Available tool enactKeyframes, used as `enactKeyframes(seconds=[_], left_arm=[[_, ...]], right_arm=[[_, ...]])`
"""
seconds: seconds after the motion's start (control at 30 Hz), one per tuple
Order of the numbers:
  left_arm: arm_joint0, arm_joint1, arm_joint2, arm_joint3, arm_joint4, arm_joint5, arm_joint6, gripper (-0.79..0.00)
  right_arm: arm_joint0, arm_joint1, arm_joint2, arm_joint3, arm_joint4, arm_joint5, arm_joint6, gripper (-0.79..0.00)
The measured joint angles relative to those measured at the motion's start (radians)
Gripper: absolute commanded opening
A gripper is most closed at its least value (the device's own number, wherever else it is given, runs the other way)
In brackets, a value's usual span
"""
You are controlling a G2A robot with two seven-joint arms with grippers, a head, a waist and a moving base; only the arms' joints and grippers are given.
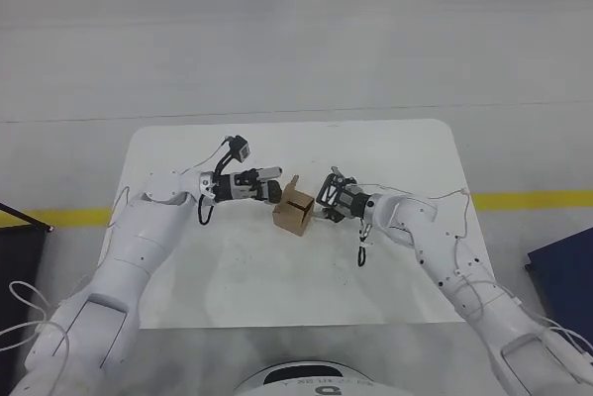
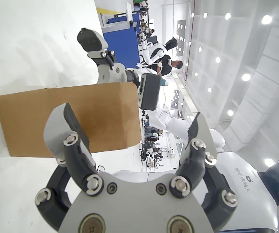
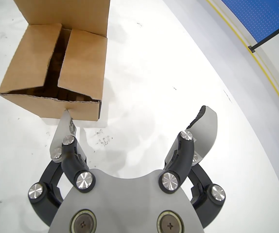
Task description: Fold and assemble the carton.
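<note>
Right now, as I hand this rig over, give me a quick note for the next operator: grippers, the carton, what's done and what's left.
Left gripper: open, holding nothing, close beside one side of the carton.
Right gripper: open, holding nothing, one fingertip right at a carton wall.
Carton: sits on the white table, between the two grippers.
Done: two flaps folded inward, with a gap between them.
Left: one large flap stands upright; it likely needs folding down to close the top.
</note>
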Motion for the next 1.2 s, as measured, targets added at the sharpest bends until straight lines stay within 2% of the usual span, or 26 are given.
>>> enactKeyframes(seconds=[0.27,0.43,0.6,0.7,0.83,1.2], left_arm=[[-0.027,-0.016,0.047,0.000,0.063,0.024,0.053,0.000],[-0.046,-0.021,0.067,0.001,0.110,0.036,0.070,0.000],[-0.056,-0.034,0.098,0.000,0.134,0.050,0.091,0.000],[-0.064,-0.040,0.108,0.010,0.136,0.050,0.096,0.000],[-0.074,-0.044,0.112,0.024,0.131,0.043,0.092,0.000],[-0.080,-0.052,0.116,0.049,0.117,0.034,0.079,0.000]], right_arm=[[0.013,-0.010,-0.008,0.032,0.010,0.002,-0.037,0.000],[-0.009,0.008,0.066,0.041,0.023,0.022,-0.070,0.000],[-0.084,0.038,0.177,-0.054,0.068,-0.019,-0.112,0.000],[-0.131,0.049,0.203,-0.131,0.056,-0.045,-0.106,0.000],[-0.155,0.051,0.188,-0.172,0.019,-0.059,-0.073,0.000],[-0.103,0.022,0.100,-0.100,0.015,0.000,-0.026,0.000]])
